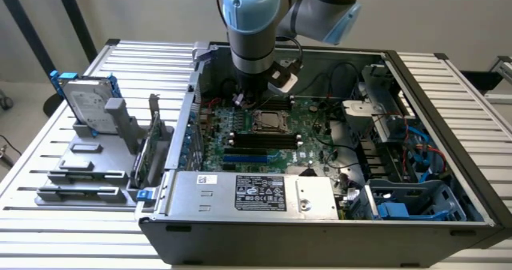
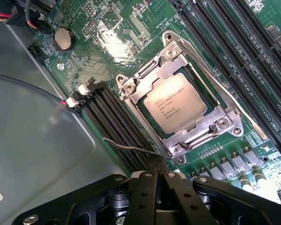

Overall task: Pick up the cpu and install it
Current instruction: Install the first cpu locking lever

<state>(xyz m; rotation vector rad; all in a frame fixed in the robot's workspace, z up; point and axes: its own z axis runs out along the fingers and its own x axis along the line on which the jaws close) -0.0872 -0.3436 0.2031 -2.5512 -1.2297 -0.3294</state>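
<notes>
**End effector shut and empty over a cpu lying in its socket**

Your end effector [image 2: 162, 164] hung low over the board inside the open computer case [image 1: 320, 240], its two fingers pressed together with nothing between them. Just past the fingertips lay a thin wire lever [image 2: 131, 147]; whether the tips touched it could not be told. Beyond that, the cpu [image 2: 175, 103] lay flat in the socket frame [image 2: 129, 87], silver top up and printed side showing, with the frame's metal edges around all four sides. Black memory slots [image 2: 117, 122] ran beside the socket, and a coin battery [image 2: 63, 38] sat farther off on the green motherboard [image 2: 107, 28].

In the exterior view the cpu [image 1: 267, 121] was near the middle of the board, just beside the arm's tip. A hard drive [image 1: 84, 105] stood upright well apart on the slatted worktop [image 1: 48, 234], at that view's left.

By the look of it, you had a light, stiff and thin chip. Its smooth metal lid would likely be slippery, and its underside would probably not forgive a scrape or a tilt. The pale rim on two opposite edges looked the soundest place to take hold, keeping it level and squeezing gently. As it lay, the frame covered much of that rim.
</notes>
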